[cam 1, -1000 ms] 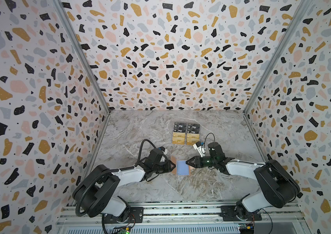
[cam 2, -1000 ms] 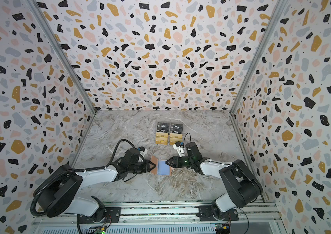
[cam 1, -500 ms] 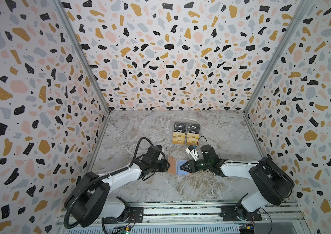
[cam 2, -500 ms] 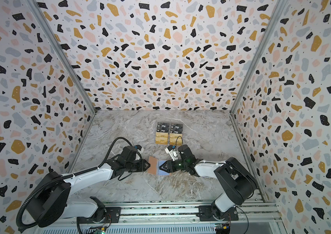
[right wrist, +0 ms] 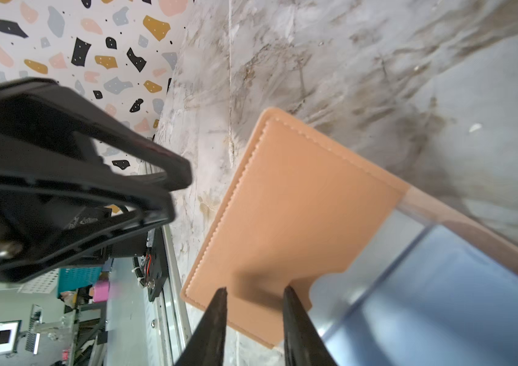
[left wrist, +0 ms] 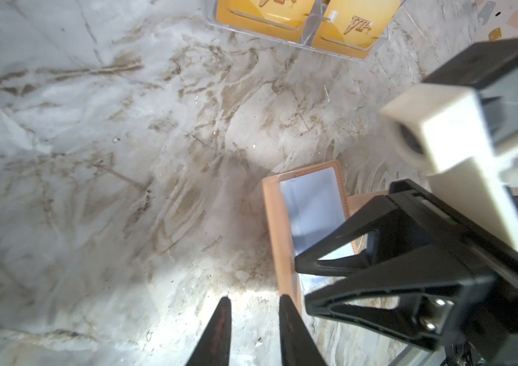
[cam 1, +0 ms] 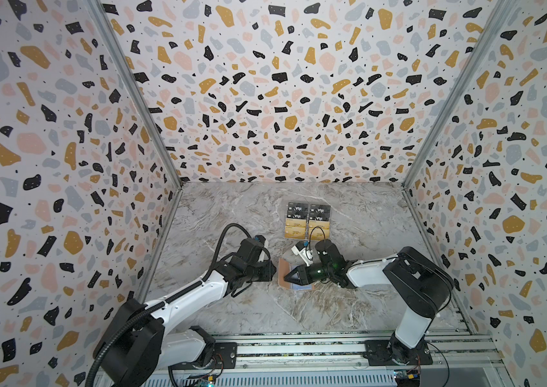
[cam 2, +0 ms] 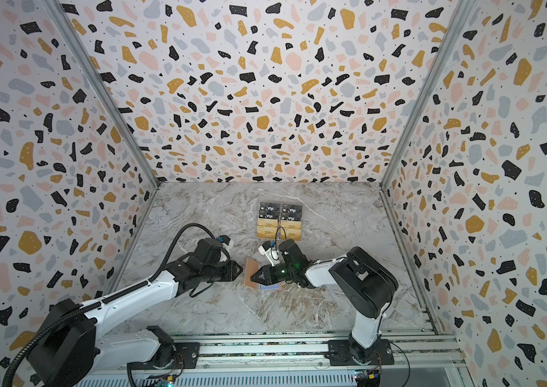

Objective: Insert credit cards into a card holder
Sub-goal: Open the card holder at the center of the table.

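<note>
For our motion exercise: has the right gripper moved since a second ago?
Yes: the right gripper slid toward the left gripper, judged against the card stand.

The holder is lying open on the table, near its middle and towards the robot's side. The stand is sitting behind it, near and slightly to the right. Vip cards are sitting in the stand's rear tiers and the credit cards in its front tiers, in two columns side by side. The left gripper is hanging just left of the holder. The right gripper is reaching in from the right, over the holder, with its tips above the left flap. The two grippers are facing each other, close together, across the holder's left edge.
</note>
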Available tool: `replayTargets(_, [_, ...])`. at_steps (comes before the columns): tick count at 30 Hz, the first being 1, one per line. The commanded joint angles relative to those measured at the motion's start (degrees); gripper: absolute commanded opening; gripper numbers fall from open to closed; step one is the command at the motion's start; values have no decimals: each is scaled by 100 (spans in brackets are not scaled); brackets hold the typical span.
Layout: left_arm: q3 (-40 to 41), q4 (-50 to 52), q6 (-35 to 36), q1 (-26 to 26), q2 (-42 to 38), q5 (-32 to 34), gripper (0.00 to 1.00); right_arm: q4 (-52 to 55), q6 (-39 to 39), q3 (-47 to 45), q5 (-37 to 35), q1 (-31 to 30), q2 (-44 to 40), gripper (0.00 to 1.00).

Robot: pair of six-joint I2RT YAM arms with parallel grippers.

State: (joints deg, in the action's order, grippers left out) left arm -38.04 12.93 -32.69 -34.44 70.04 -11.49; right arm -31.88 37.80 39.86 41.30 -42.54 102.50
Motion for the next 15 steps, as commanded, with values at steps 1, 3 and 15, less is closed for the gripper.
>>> replayTargets(1, [-290, 257, 24, 31, -166, -158, 29, -493, 424, 103, 43, -8, 152, 30])
replayTargets(3, [-275, 117, -102, 33, -264, -309, 30, -627, 574, 76, -15, 1, 222, 29])
replayTargets(15, [117, -509, -533, 16, -5, -357, 28, -964, 1247, 35, -239, 113, 442, 28])
